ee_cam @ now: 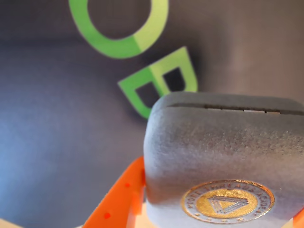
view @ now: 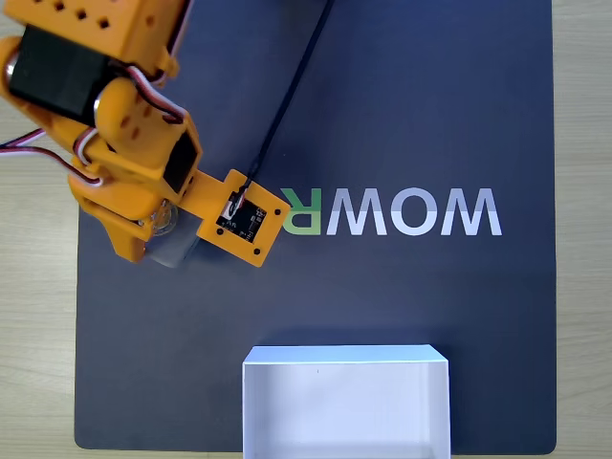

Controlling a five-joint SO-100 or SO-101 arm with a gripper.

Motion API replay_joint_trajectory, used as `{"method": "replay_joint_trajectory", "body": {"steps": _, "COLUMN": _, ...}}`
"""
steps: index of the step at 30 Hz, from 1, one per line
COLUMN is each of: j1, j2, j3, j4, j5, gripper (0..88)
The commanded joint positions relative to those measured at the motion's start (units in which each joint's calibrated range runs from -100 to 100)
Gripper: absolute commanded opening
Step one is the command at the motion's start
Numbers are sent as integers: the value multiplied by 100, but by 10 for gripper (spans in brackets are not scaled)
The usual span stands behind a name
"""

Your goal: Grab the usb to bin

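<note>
The usb [ee_cam: 223,152], a dark grey rounded case with a gold triangle emblem, sits close in the wrist view. It is held between orange fingers [ee_cam: 118,199], one at its left and a sliver of the other at the right edge. My gripper [ee_cam: 209,213] is shut on it, seemingly just above the dark mat. In the fixed view the orange arm covers most of the gripper [view: 167,244]; a grey part of the usb [view: 182,251] shows beneath it at the mat's left. The bin [view: 344,406], an empty white box, stands at the mat's near edge, well to the lower right of the gripper.
A dark mat [view: 430,115] with the printed letters "WOWR" [view: 392,212] covers the wooden table [view: 583,239]. A black cable [view: 287,96] runs from the top edge down to the wrist camera board [view: 244,218].
</note>
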Motion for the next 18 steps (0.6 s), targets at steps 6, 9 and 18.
{"method": "replay_joint_trajectory", "body": {"steps": 6, "j1": -854, "j2": -2265, "j3": 538, "j4": -749, "j5": 28, "gripper": 136}}
{"method": "replay_joint_trajectory", "body": {"steps": 9, "j1": -1561, "j2": -3299, "j3": 628, "j4": -897, "j5": 28, "gripper": 136}}
{"method": "replay_joint_trajectory", "body": {"steps": 18, "j1": -2546, "j2": -4961, "j3": 628, "j4": -469, "j5": 33, "gripper": 134}}
